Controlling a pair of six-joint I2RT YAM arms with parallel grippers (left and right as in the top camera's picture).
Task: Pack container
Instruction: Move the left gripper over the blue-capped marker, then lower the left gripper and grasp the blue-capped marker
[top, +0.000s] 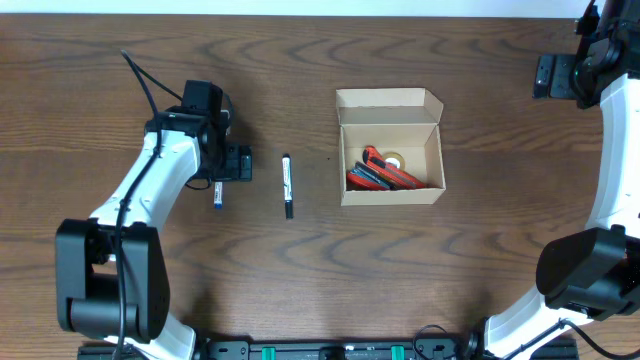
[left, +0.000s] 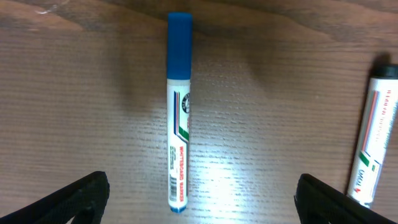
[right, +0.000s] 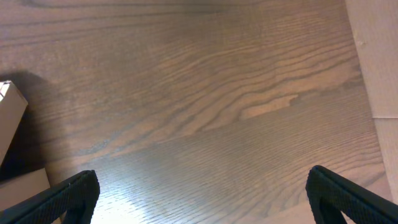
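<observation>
The tan cardboard container (top: 391, 148) stands open right of centre, lid flap back, holding red and dark markers and a small roll. A blue-capped white marker (top: 217, 193) lies on the table under my left gripper (top: 232, 163); the left wrist view shows the blue-capped marker (left: 178, 118) between the open fingers (left: 202, 199), untouched. A black-capped marker (top: 288, 185) lies to its right, its edge in the left wrist view (left: 373, 143). My right gripper (top: 556, 76) is open and empty at the far right back, over bare wood (right: 205, 193).
The wooden table (top: 450, 270) carries nothing else. A corner of the container (right: 11, 118) shows at the left edge of the right wrist view. The table's right edge and a pale surface (right: 379, 68) lie beyond it.
</observation>
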